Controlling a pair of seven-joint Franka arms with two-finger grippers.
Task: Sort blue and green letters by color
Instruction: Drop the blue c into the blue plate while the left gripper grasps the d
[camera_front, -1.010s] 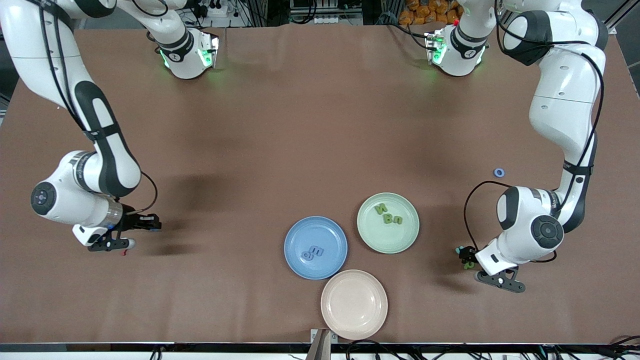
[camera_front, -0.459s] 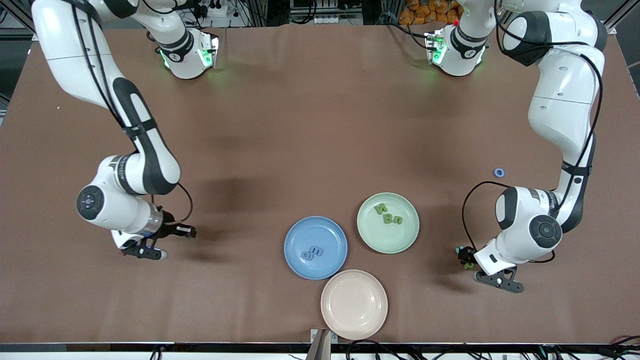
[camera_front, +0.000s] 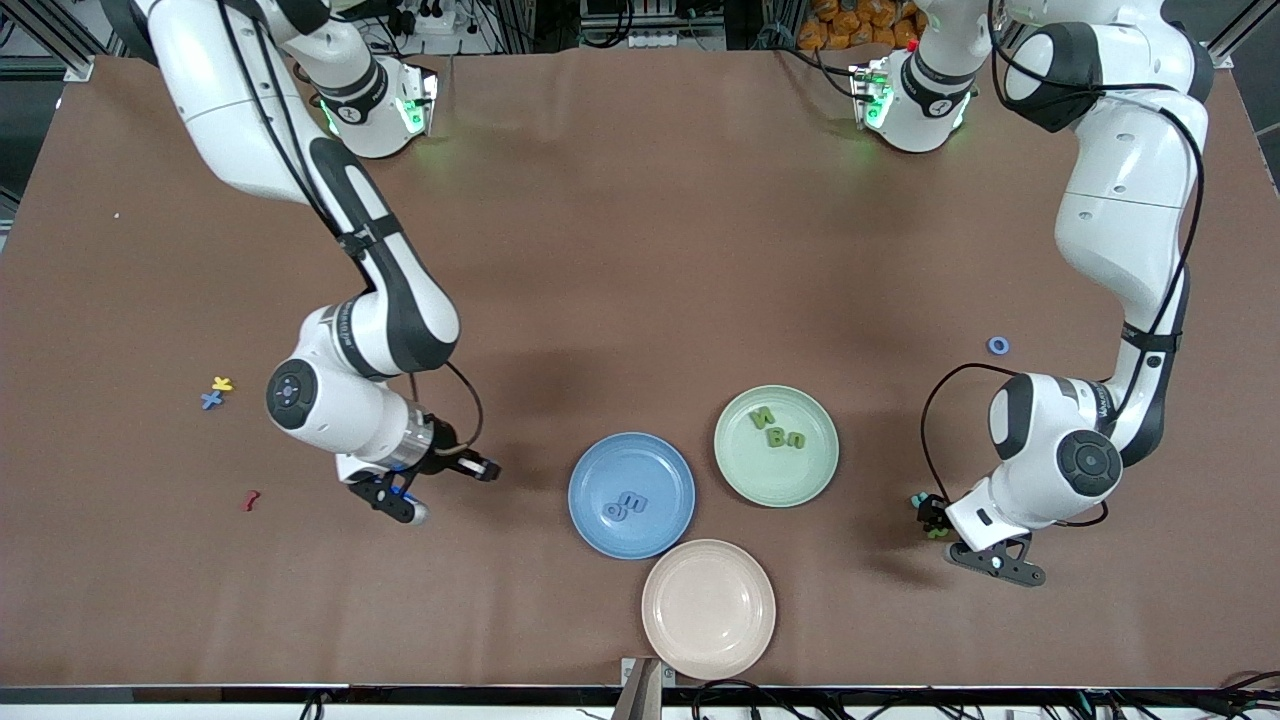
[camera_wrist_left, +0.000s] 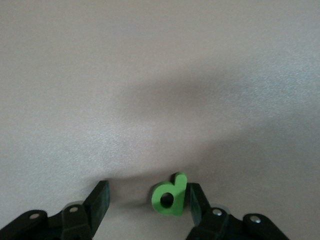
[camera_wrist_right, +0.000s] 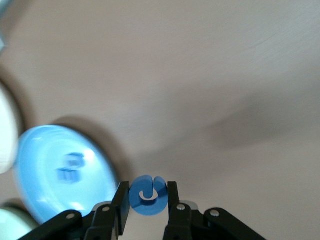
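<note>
On your left gripper (camera_wrist_left: 145, 202) the jaws stood spread around a green letter (camera_wrist_left: 170, 196). One jaw touched it, and a gap was left at the other. They had been narrowing over the last second, so the pinch was not yet made. That letter lay on the desk (camera_front: 640, 250) toward the left arm's end, nearer the front camera than the blue ring (camera_front: 998, 345), and well apart from the green plate (camera_front: 820, 470). The left arm itself had barely moved.

On your right gripper (camera_wrist_right: 147, 200) the jaws were pinching a blue letter (camera_wrist_right: 146, 195). A second earlier that arm hung near its own end of the desk. It had swung inward since, and the gripper was now over bare desk just short of the blue plate (camera_front: 590, 470). Its move uncovered a yellow letter (camera_front: 222, 383), a blue cross (camera_front: 210, 400) and a red squiggle (camera_front: 251, 499).

Two blue letters (camera_front: 625, 505) already lay in the blue plate and three green ones (camera_front: 778, 430) in the green plate. The pink plate (camera_front: 665, 640) held nothing. By my reading, you were one drop and one pick away, with the ring and the cross still to sort.
</note>
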